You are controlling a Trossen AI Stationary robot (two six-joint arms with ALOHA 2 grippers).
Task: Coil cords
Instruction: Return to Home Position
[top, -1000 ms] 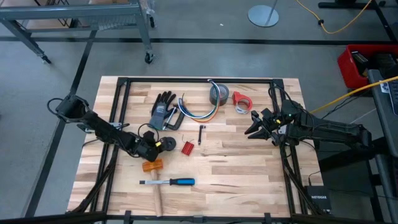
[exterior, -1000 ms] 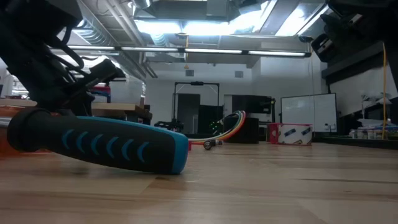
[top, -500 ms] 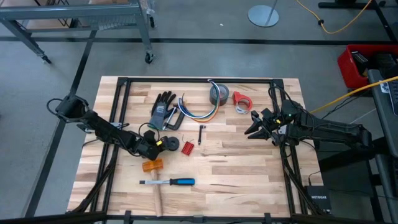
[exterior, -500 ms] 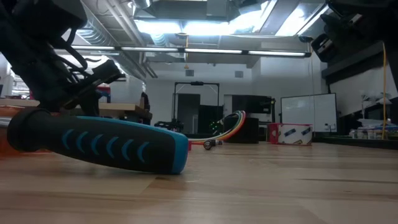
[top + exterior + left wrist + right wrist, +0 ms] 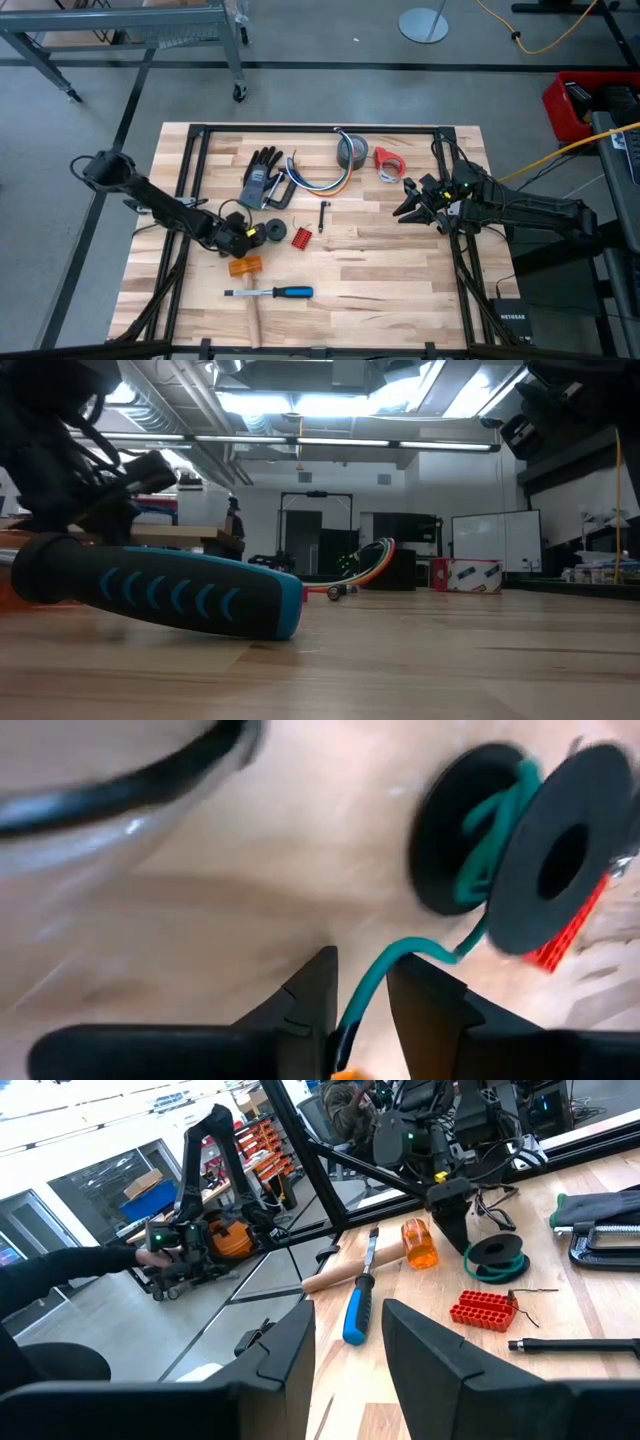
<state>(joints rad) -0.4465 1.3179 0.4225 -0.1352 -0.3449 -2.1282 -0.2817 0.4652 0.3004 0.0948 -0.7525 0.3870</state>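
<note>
Green wire (image 5: pixel 400 955) wound on black spool (image 5: pixel 515 910), on the counter (image 5: pixel 400 290) just beside left gripper (image 5: pixel 362 965), with loose tail passing between its fingers, narrowly apart, no clear pinch. Right gripper (image 5: pixel 348 1308) parked over counter's right side, fingers apart, empty. Multicoloured cord bundle (image 5: pixel 322 183) loose at far side beside glove (image 5: pixel 262 172). Spool winding probably near done; left to do: release tail, coil bundle.

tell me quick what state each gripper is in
left gripper: open, green wire runs loose through the gap
right gripper: open, empty
</note>
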